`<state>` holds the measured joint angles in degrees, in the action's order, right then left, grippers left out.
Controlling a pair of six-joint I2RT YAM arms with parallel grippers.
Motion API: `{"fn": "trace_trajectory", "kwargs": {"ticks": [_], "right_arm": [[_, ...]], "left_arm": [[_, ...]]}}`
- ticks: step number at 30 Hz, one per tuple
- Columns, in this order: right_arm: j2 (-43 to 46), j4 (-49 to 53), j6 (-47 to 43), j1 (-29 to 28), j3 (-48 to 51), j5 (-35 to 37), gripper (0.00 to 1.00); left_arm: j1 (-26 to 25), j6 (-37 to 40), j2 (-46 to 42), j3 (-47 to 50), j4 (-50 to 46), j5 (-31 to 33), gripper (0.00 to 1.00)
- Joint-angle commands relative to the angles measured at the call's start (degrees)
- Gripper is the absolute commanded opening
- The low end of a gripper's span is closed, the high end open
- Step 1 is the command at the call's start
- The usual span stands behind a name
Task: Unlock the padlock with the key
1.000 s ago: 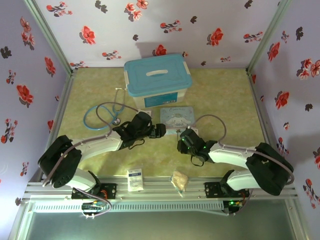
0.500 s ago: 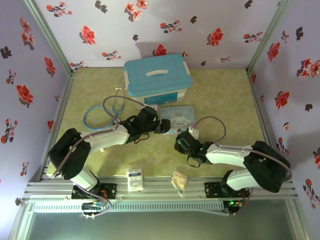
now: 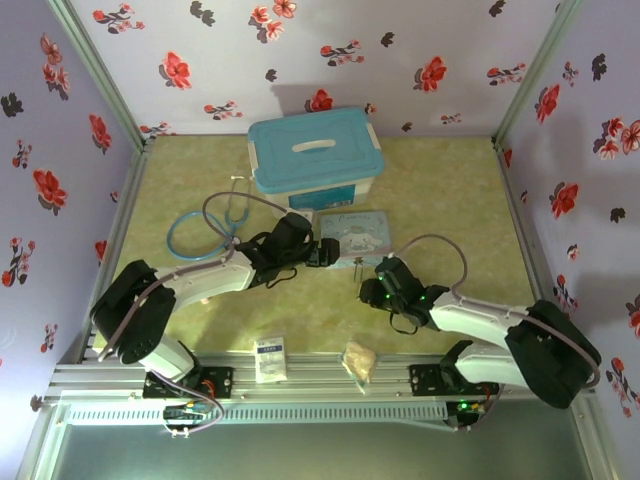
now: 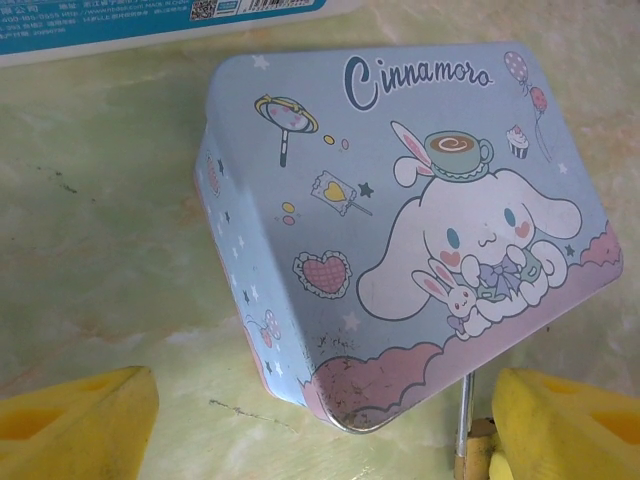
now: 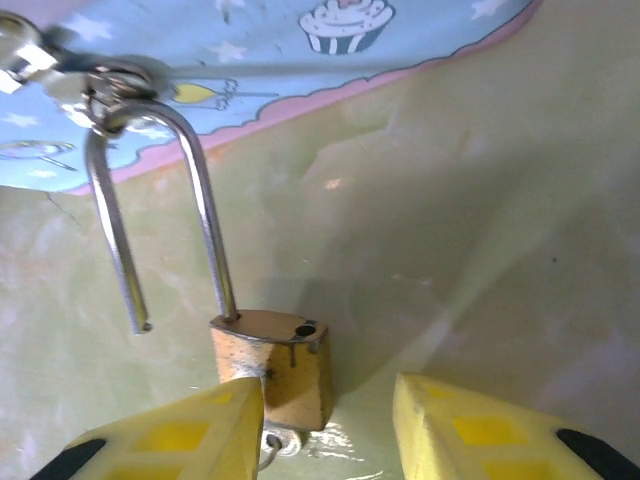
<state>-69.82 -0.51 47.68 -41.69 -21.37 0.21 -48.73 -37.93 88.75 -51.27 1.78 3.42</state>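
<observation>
Green tabletop point(image 5: 480, 250), right pincer point(image 5: 328, 388) half-open around padlock point(image 5: 275, 360)

My right pincer point(image 5: 325, 430) has yellow fingers with bits of black. The padlock point(image 5: 272, 368) is brassy gold with a shiny silver loop. The tin point(image 4: 400, 220) is pale blue with a white long-eared dog, pink clouds, hearts and stars. The tabletop point(image 3: 450, 190) is blotchy yellow-green. The walls point(image 3: 200, 40) are lilac with red and black flowers.

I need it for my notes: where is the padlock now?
In the right wrist view, the padlock lies on the table beside the cartoon tin, its body at the right gripper fingertips.
</observation>
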Motion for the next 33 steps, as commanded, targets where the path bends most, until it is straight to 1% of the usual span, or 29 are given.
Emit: {"fn": "trace_trajectory", "kwargs": {"ticks": [1, 8, 16, 17, 18, 19, 20, 23, 26, 33], "right_arm": [[-2.11, -0.24, -5.23, 0.82, -1.14, -4.44, 0.41], [-6.37, -3.54, -7.22, 0.82, -2.01, -4.24, 0.46], [-11.45, -6.53, -8.05, 0.82, -3.36, -4.26, 0.44], [-11.96, -6.87, -7.84, 0.82, -3.27, -4.33, 0.42], [-12.38, -7.48, -7.59, 0.83, -3.18, -4.51, 0.39], [-12.61, -7.89, -7.08, 0.83, -2.99, -4.49, 0.32], [-12.68, -8.67, -6.7, 0.83, -2.48, -4.68, 0.29], [-11.98, -11.43, -5.04, 0.82, -1.04, -5.54, 0.22], [-10.93, -13.02, -3.51, 0.82, 0.05, -6.05, 0.17], [-7.75, -14.83, 0.5, 0.82, 2.97, -5.04, 0.1]], "left_arm": [[0.61, 0.45, -1.05, 0.91, 0.68, 0.58, 0.87], [0.57, 0.05, -1.36, 2.22, 0.95, 0.68, 0.87], [0.64, -0.04, -1.32, 2.57, 1.12, 0.78, 0.87], [0.65, -0.04, -1.35, 2.5, 1.19, 0.77, 0.87], [0.65, -0.04, -1.3, 2.33, 1.11, 0.71, 0.87], [0.69, 0.05, -1.23, 2.23, 1.03, 0.76, 0.87], [0.74, 0.12, -1.19, 2.14, 1.04, 0.78, 0.87], [0.81, 0.16, -0.87, 2.05, 1.03, 0.72, 0.87], [1.02, 0.54, -0.6, 1.65, 0.94, 0.81, 0.87], [1.91, 2.46, 0.11, -0.63, -0.44, 2.64, 0.87]]}}
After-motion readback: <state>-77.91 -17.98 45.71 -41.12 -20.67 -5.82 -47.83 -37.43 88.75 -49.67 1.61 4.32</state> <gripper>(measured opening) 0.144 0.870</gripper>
